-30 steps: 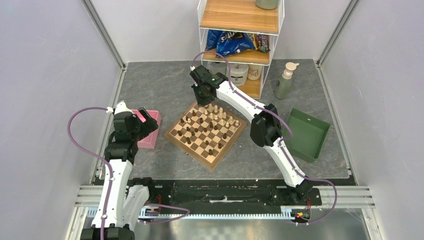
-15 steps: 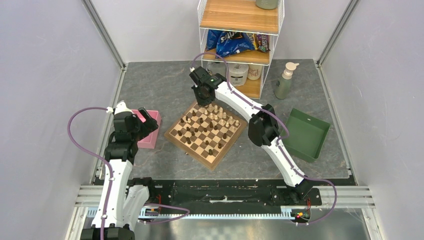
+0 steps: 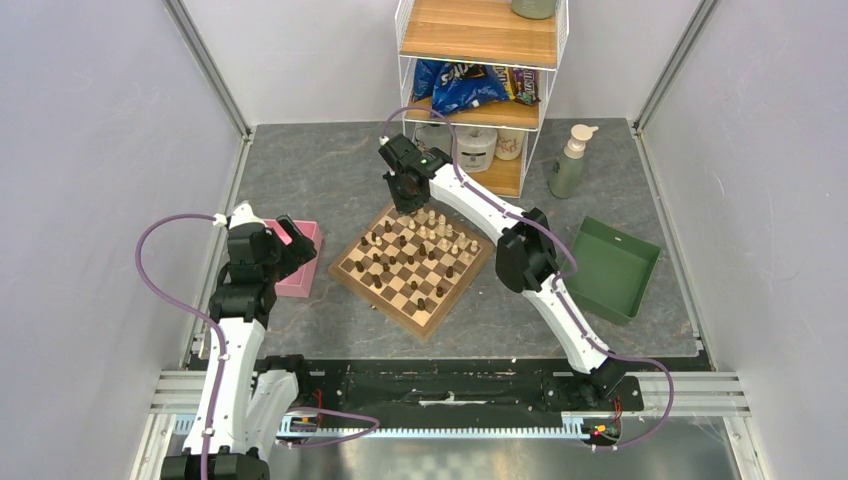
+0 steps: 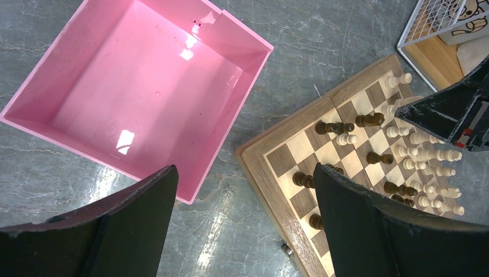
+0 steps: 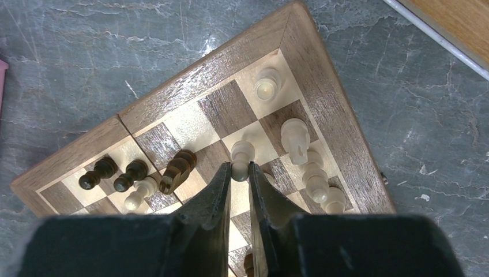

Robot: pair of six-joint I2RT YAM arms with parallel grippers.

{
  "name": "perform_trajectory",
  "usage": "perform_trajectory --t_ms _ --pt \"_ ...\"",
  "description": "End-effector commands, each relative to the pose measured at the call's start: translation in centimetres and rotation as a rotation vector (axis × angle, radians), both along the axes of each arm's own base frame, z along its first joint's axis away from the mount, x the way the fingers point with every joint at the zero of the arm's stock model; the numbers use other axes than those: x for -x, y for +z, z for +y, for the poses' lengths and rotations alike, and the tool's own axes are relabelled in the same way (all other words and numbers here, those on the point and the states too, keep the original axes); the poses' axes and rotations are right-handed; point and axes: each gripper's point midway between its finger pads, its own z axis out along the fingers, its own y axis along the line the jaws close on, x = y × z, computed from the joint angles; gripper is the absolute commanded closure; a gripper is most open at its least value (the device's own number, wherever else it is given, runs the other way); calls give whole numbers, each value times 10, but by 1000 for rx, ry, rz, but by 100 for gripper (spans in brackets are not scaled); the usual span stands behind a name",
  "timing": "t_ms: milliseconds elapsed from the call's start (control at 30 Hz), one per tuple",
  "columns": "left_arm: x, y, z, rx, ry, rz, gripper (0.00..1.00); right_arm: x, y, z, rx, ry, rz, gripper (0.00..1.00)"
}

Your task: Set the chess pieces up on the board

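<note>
While R elbow crept twd board since prev | R fingers pinch cream piece — L fingers spread

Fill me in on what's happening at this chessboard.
The robot is setting up a chess game. Its right hand is closed on a cream piece standing near the far corner of the board, among other cream pieces. The left hand hangs open above the table between the pink tray and the board, holding nothing. Several dark pieces are scattered over the squares, not yet lined up.
</note>
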Motion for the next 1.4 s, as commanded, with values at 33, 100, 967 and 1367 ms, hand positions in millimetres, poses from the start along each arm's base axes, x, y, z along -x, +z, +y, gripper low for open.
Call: perform_trajectory --t_ms 33,100,967,1367 --pt "-9 18 -1 -8 -25 -63 5 0 -10 0 23 18 4 79" --pt "-9 18 -1 -8 -22 -64 6 -1 -11 0 25 16 5 79" --pt "-9 18 -1 -10 -23 -66 6 4 80 21 -124 97 -128 57" --pt "-9 18 -4 -3 -38 -64 6 36 96 36 -146 142 -118 59"
